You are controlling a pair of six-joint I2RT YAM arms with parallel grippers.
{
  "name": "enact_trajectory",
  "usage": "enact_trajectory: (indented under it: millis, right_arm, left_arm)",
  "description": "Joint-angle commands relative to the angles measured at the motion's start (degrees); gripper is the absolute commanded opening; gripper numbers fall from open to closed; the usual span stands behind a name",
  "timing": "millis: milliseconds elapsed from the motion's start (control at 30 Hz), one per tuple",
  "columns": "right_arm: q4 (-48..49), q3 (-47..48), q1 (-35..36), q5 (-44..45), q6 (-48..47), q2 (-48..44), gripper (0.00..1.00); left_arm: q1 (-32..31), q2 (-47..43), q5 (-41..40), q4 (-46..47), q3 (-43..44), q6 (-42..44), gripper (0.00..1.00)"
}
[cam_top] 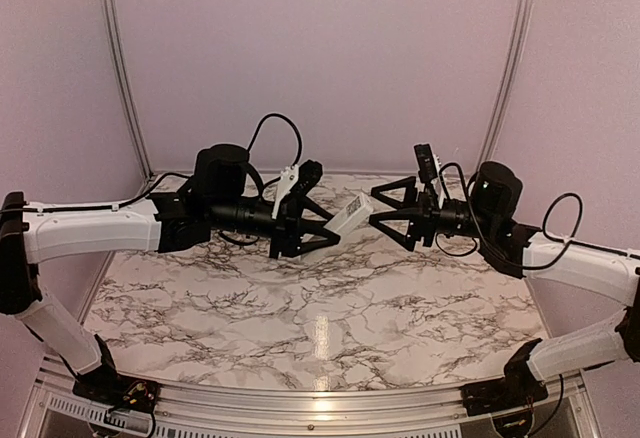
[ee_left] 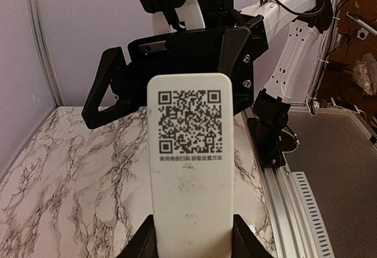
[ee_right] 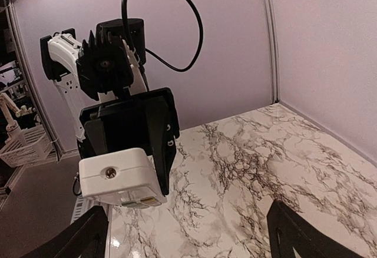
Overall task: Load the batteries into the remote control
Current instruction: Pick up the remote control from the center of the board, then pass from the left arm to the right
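Note:
My left gripper [cam_top: 325,226] is shut on the remote control [cam_top: 352,212], a slim white bar, and holds it in the air above the table's far middle, pointing right. In the left wrist view the remote [ee_left: 189,152] shows a QR code on its back and stands between my left gripper's [ee_left: 191,240] fingers. My right gripper [cam_top: 372,206] is open, its fingertips just at the remote's free end. In the right wrist view that end [ee_right: 118,178] shows a screw, left of the gap of my right gripper [ee_right: 185,240]. No batteries are in view.
The marble tabletop [cam_top: 320,308] lies under both arms. Purple walls with metal posts [cam_top: 120,68] close the back and sides. A metal rail [cam_top: 300,403] runs along the near edge. A white basket [ee_right: 23,146] stands outside the cell.

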Motion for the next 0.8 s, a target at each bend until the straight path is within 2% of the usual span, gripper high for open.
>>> enact_trajectory:
  millis: [0, 100, 500, 767]
  right_arm:
    - [1.38, 2.32, 1.89, -5.28, -0.42, -0.61, 0.92]
    - [1.99, 3.33, 3.32, -6.22, -0.62, 0.08, 0.92]
    - [5.23, 8.25, 8.34, -7.36, 2.57, 5.13, 0.73]
    - [6.72, 8.97, 9.19, -6.86, 3.74, 6.28, 0.44]
  left_arm:
    - [0.29, -2.24, 4.81, 10.27, -2.18, -5.79, 0.19]
    - [0.33, -2.91, 6.36, 13.78, -3.12, -8.28, 0.19]
    - [0.07, -3.05, 7.91, 17.81, -4.95, -12.01, 0.19]
    - [0.11, -2.51, 6.78, 18.44, -5.38, -12.0, 0.19]
